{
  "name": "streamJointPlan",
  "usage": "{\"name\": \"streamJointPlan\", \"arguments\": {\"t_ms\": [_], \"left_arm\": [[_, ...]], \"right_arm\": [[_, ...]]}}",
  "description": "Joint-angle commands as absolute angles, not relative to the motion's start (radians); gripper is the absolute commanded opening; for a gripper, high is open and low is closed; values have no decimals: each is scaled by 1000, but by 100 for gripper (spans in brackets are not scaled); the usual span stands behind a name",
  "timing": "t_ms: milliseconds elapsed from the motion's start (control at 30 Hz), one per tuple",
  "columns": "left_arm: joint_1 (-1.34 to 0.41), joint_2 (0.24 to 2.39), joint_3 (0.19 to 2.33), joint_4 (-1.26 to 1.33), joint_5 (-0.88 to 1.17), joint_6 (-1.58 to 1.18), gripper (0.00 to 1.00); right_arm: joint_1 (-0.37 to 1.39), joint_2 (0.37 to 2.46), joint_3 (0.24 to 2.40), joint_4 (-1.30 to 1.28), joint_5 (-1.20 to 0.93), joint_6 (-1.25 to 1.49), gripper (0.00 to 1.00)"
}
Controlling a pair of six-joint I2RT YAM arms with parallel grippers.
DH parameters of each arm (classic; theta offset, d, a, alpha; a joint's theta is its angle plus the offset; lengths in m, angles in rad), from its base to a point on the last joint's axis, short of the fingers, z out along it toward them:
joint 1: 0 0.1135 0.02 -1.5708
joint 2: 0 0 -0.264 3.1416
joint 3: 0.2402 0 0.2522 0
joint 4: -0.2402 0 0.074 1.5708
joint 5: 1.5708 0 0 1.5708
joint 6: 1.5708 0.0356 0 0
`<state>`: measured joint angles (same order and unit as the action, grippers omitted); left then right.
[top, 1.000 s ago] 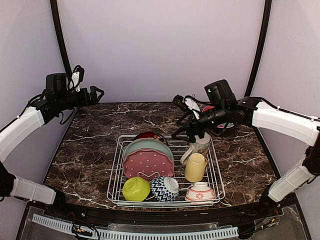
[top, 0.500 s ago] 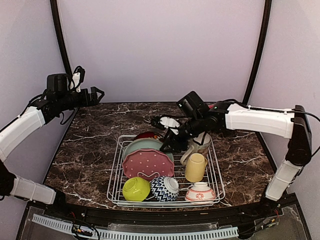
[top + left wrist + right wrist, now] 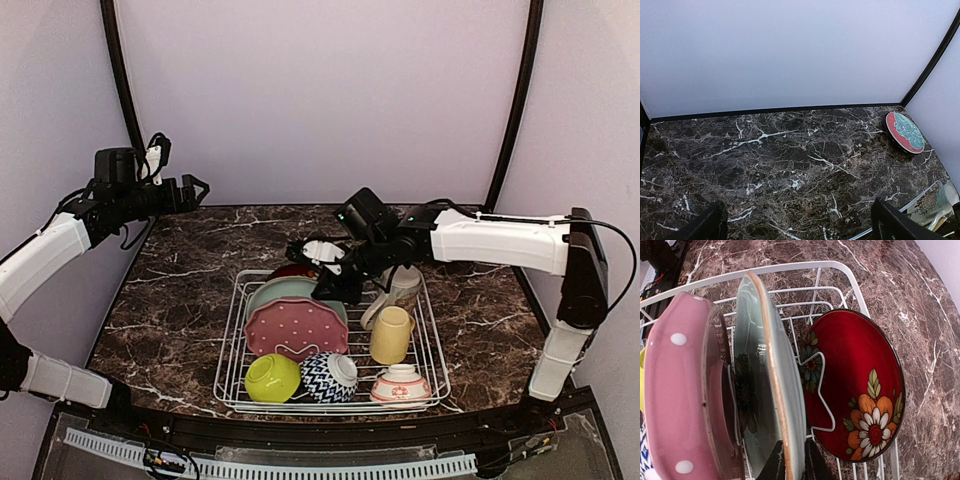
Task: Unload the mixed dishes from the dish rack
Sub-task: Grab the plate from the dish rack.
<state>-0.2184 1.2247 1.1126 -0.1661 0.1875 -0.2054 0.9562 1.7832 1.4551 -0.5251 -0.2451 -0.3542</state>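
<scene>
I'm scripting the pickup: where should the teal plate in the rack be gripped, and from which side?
Grip the teal plate by its upper rim, coming down from above. It stands on edge between the pink dotted plate and the red floral plate, so its faces are mostly blocked and only the thin rim is free. The right end effector sits there, one finger each side.

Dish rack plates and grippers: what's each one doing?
teal plate, upright in dish rack, rim pinched
red plate, upright, behind the teal plate
pink dotted plate, upright, in front
right gripper, shut on teal plate
left gripper, open, empty
</scene>
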Motion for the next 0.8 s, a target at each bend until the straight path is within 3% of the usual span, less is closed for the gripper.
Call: {"name": "streamJointPlan", "arguments": {"t_ms": [0, 167, 767], "left_arm": [[-222, 1224, 1136, -175, 203, -207, 99], [-222, 1227, 1135, -174, 208, -210, 99], [-224, 1234, 1134, -170, 216, -216, 99]], "right_arm": [[973, 1801, 1494, -535, -229, -374, 10], [982, 1778, 1499, -549, -236, -375, 0], [1011, 1576, 1466, -485, -94, -333, 0]]}}
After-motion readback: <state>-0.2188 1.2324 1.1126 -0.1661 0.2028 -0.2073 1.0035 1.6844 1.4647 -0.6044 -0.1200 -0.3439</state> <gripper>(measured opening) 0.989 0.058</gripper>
